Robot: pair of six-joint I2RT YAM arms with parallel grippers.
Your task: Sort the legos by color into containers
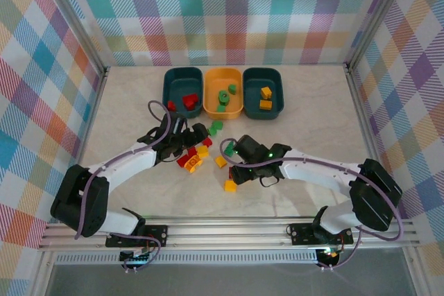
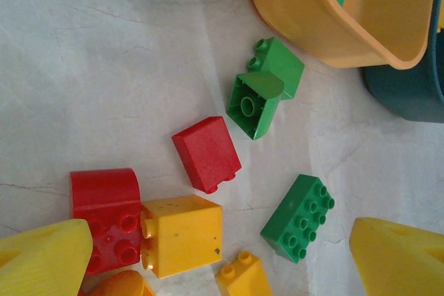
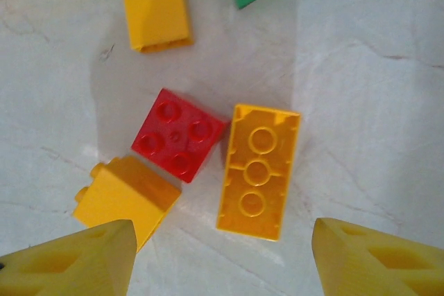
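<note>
Both grippers open over loose legos [image 1: 196, 159] at mid-tabletop [image 1: 312, 129]
Left gripper [image 2: 222, 258] jaws spread, grasping nothing; right gripper [image 3: 222, 261] likewise, above a red brick [image 3: 179, 135] beside an upturned yellow brick [image 3: 258, 171]; far edge: left teal bin [image 1: 166, 91] holds red, yellow-orange bin [image 1: 207, 98] green, right teal bin [image 1: 281, 95] yellow.

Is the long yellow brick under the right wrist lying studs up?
No, the long yellow brick shows its hollow underside with three round tubes.

No readable text, labels, brands, numbers or signs on anything here.
</note>
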